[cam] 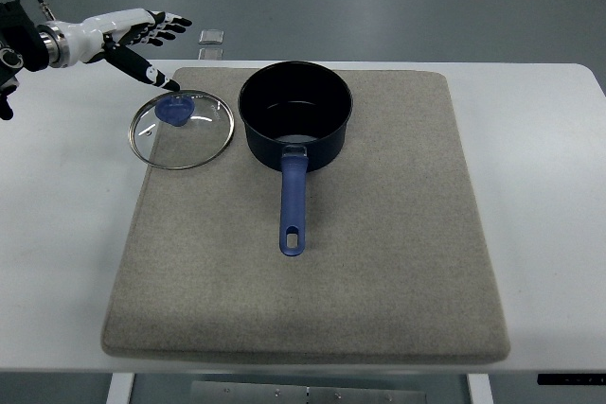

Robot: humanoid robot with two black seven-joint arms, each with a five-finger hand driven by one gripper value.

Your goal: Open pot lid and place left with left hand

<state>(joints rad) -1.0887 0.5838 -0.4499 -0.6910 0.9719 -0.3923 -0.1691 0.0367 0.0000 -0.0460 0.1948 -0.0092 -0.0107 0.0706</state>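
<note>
A dark blue saucepan [295, 115] stands uncovered on the grey mat [379, 234], its blue handle pointing toward the near edge. The glass lid [182, 129] with a blue knob lies flat on the mat's left edge, just left of the pot. My left hand [150, 43] hovers above and behind the lid at the upper left, fingers spread and holding nothing, the thumb pointing down toward the lid's knob. The right arm does not show.
The mat lies on a white table [66, 234]. A small grey rectangular object [212, 37] sits at the table's far edge, beside my left hand's fingertips. Grey floor lies beyond the table.
</note>
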